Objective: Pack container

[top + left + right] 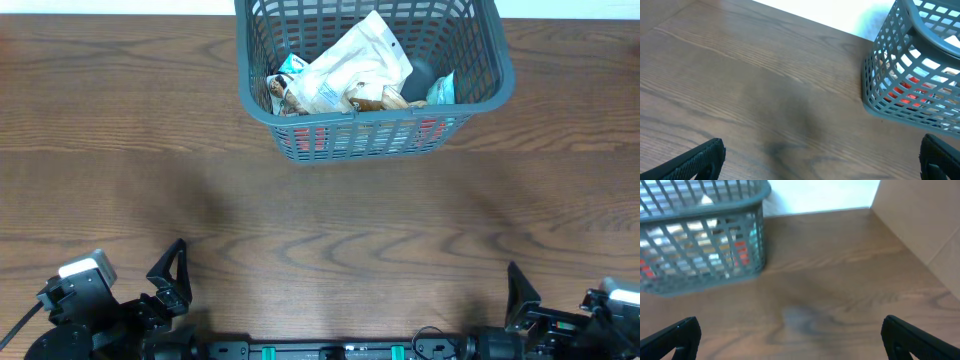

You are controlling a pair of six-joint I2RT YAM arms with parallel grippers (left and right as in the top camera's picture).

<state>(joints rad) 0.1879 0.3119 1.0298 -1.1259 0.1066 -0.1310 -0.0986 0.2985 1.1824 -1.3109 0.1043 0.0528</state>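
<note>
Container (380, 136) holds snack packets (355, 65)

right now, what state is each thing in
container: upright, partly filled
white packet: lying on top of the pile inside the container
left gripper: open, empty, apart from the container
right gripper: open, empty, apart from the container

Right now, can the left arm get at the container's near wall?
Probably yes. Only bare table lies between the open left tool and the container. Nothing blocks the path, though the container sits far across the table.
</note>
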